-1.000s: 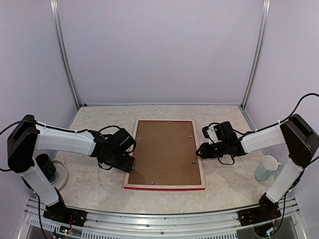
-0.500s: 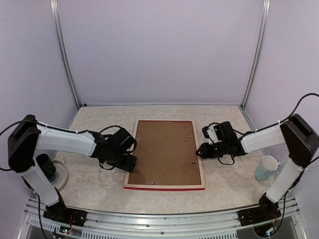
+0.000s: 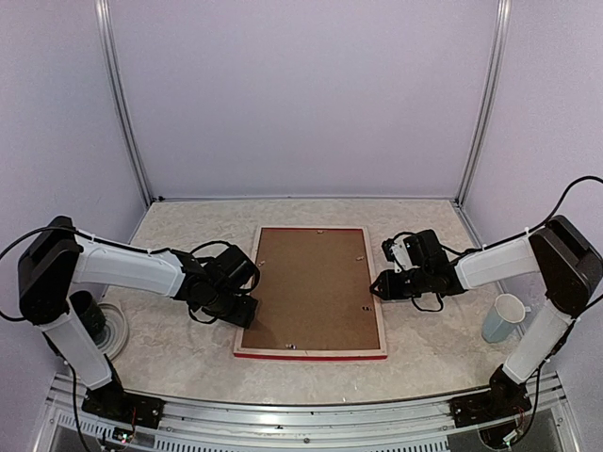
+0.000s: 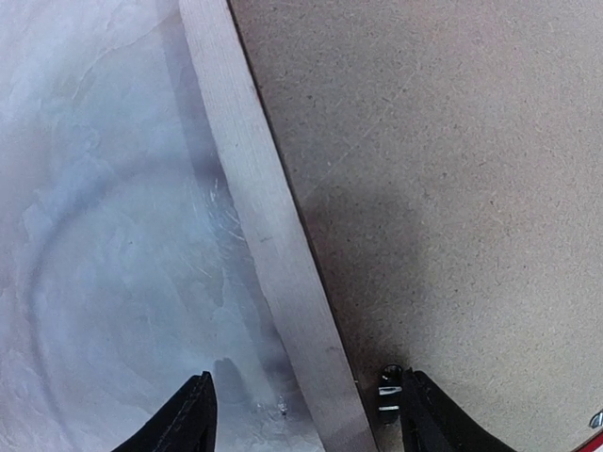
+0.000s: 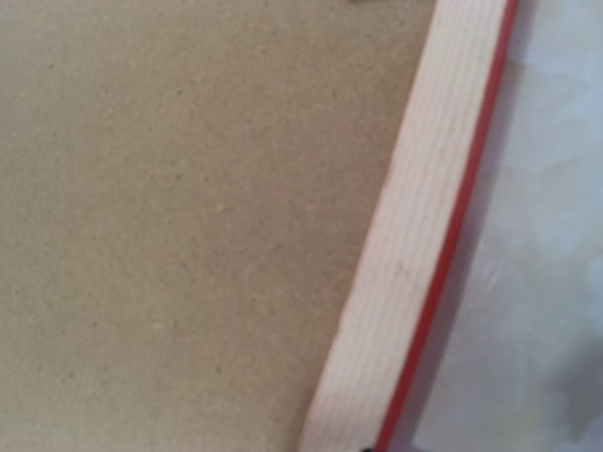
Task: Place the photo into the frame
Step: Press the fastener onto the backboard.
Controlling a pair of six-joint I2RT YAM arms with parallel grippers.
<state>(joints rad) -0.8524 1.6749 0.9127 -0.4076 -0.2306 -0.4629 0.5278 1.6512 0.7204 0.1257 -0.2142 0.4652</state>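
The frame (image 3: 311,350) lies face down in the middle of the table, its pale wood rim and thin red edge showing around a brown backing board (image 3: 309,287). The photo is hidden. My left gripper (image 3: 247,311) is low at the frame's left side. It is open: its jaws straddle the pale rail (image 4: 254,188), one finger over the table and the other over the backing board (image 4: 443,169) beside a small metal tab (image 4: 389,391). My right gripper (image 3: 377,285) sits against the frame's right rail (image 5: 415,217). Its fingers barely show, so its state is unclear.
A pale mug (image 3: 502,317) stands at the right, near the right arm. A dark cup (image 3: 87,315) sits on a white plate (image 3: 115,330) at the far left. Metal cage posts and lilac walls surround the marbled table.
My left gripper has crept slightly right onto the frame's left edge and its jaws have narrowed a little. The right arm and the frame have not moved.
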